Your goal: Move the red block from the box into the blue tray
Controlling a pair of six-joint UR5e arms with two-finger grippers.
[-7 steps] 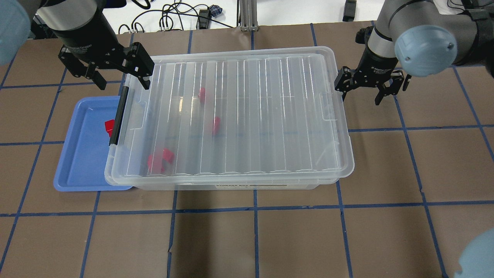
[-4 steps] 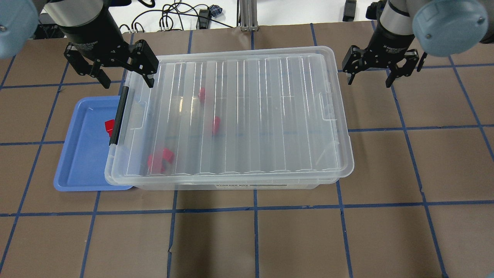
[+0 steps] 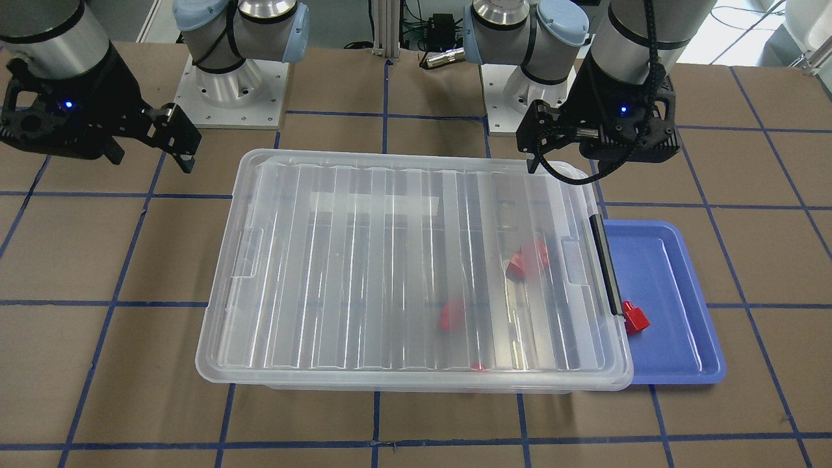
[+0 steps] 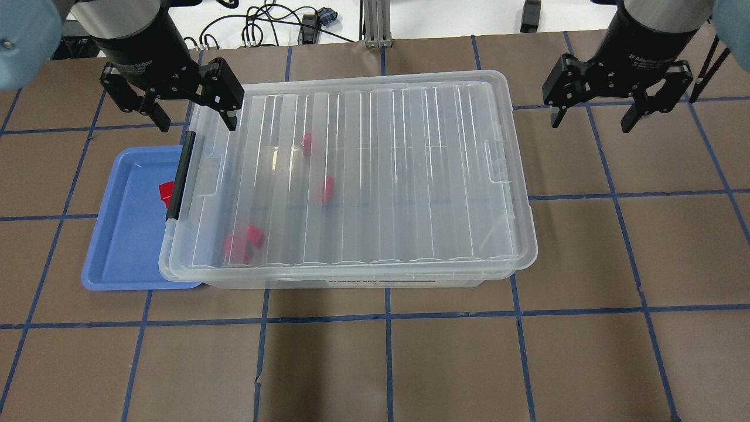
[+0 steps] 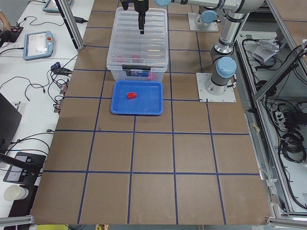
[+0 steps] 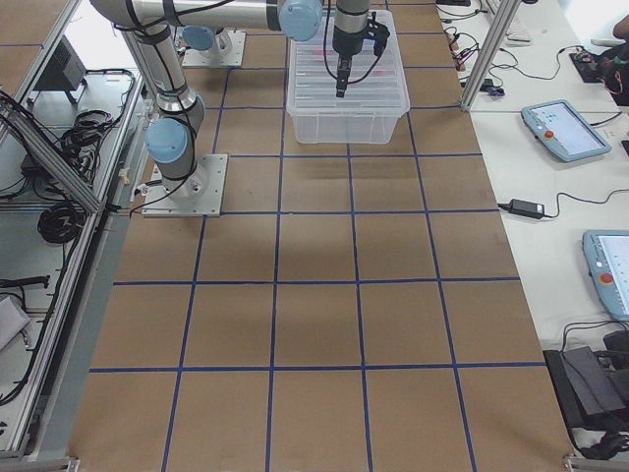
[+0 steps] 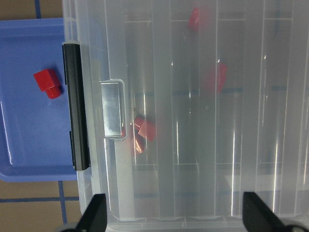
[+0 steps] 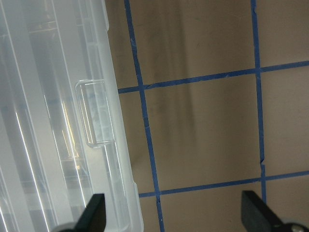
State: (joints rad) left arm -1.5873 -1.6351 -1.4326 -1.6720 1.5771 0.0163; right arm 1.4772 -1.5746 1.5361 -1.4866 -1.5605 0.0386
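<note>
The clear box (image 4: 410, 176) stands mid-table with its ribbed lid on and its black latch bar (image 4: 180, 176) at the robot's left end. Several red blocks (image 4: 327, 189) show blurred through the lid. The blue tray (image 4: 126, 234) lies against that end, partly under the box's rim. One red block (image 4: 166, 190) lies in the tray, beside the latch bar; it also shows in the left wrist view (image 7: 47, 82). My left gripper (image 4: 196, 124) is open and empty above the box's back left corner. My right gripper (image 4: 590, 124) is open and empty, beyond the box's right end.
Brown table paper (image 4: 387, 363) with blue tape lines covers the table. Cables (image 4: 275, 26) lie beyond the table's back edge. The arm bases (image 3: 227, 84) stand in front of the box.
My right gripper has moved up and to the right, away from the box's right end. My left gripper has shifted slightly right. The box, the tray and the blocks have not moved.
</note>
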